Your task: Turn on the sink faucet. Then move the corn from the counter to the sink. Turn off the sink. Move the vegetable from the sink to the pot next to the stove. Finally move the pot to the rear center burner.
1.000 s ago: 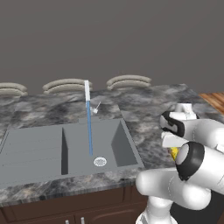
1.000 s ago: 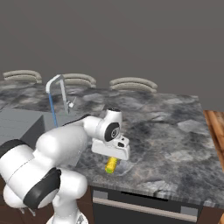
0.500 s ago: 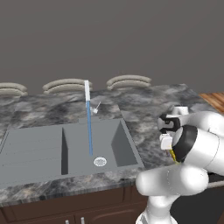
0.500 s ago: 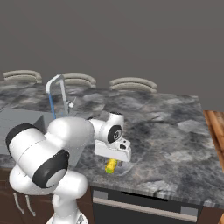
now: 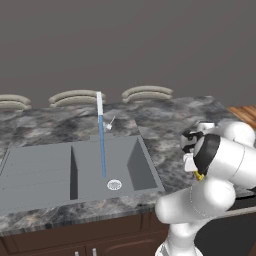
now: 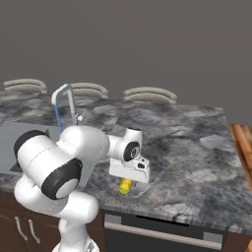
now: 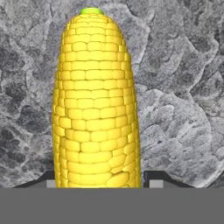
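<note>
The small yellow corn cob with a green end (image 7: 96, 100) lies on the grey, black and white marbled stone counter (image 6: 187, 147), well apart from the flat grey one-basin sink (image 5: 40, 170), out at about 3 o'clock from it in the left base view. In the hand view the cob runs from 6 o'clock up to 12 o'clock, its green tip at the top, and the two dark fingertips (image 7: 159, 178) of the end effector (image 7: 98, 180) stand at either side of its lower end. They sit very near the kernels, but whether they pinch the cob or merely straddle it I cannot tell, since only their tops show. In the right base view the white hand hangs low over the cob (image 6: 125, 186) near the counter's front edge. A thin blue stream falls from the slim pale grey-white faucet (image 5: 99, 105) towards the round silver drain ring (image 5: 114, 184).
</note>
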You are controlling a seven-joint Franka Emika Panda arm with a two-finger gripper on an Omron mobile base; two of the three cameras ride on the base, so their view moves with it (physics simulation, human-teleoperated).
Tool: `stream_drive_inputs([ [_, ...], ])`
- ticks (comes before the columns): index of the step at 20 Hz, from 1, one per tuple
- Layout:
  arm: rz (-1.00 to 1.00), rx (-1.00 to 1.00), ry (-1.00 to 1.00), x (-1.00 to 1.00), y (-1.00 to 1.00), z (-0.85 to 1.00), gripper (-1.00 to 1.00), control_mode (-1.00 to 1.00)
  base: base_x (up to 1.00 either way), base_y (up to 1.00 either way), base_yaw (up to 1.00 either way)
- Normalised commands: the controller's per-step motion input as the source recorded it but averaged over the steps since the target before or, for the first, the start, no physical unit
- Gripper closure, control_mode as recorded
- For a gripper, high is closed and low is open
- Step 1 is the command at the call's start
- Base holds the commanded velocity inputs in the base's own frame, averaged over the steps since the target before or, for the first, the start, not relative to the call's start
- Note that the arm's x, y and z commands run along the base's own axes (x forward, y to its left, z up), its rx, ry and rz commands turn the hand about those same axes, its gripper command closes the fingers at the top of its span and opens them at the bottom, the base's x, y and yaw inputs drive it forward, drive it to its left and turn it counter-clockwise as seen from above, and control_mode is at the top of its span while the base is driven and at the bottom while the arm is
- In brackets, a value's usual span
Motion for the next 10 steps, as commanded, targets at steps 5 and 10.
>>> stream_drive_inputs([
  [5,0.08,0.00,-0.08,-0.04,0.13,0.07,1.00,-1.00,0.00,0.00,0.00],
  [10,0.22,0.00,-0.02,-0.02,0.67,0.32,1.00,-1.00,0.00,0.00,0.00],
])
